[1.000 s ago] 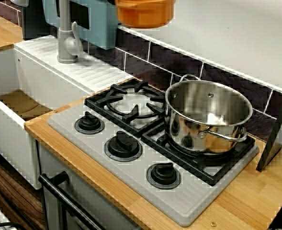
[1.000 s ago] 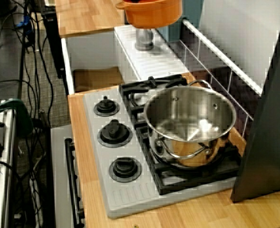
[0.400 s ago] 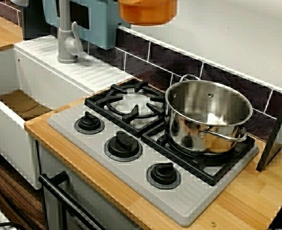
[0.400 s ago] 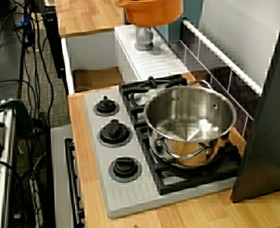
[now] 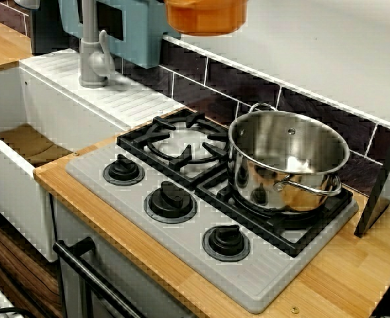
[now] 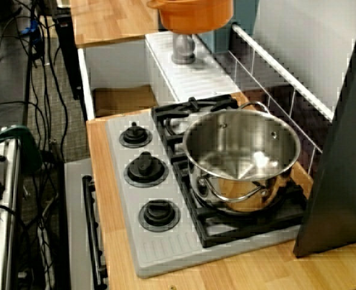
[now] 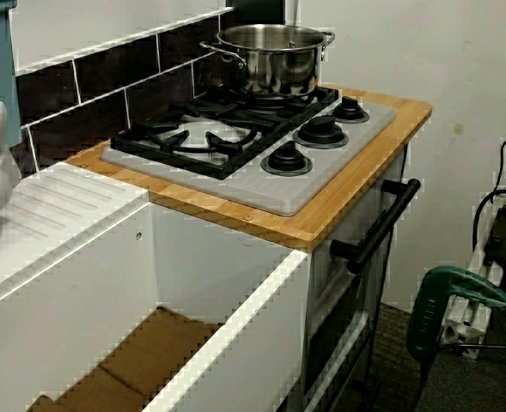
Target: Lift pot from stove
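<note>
Pot [image 5: 206, 16] airborne; steel pot [image 5: 287, 161] on stove [image 5: 181, 199].

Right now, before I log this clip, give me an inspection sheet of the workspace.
Surface: wooden counter bearing the grey stove; left grate bare.
Job's things: orange pot high above the stove, cut off by the frame top, touching nothing visible.
Clutter: steel pot on the right grate; grey faucet; sink.
End effector: not in view.
Cables: black cables on the floor.
Surroundings: dark tiled backsplash; green clamp.
</note>
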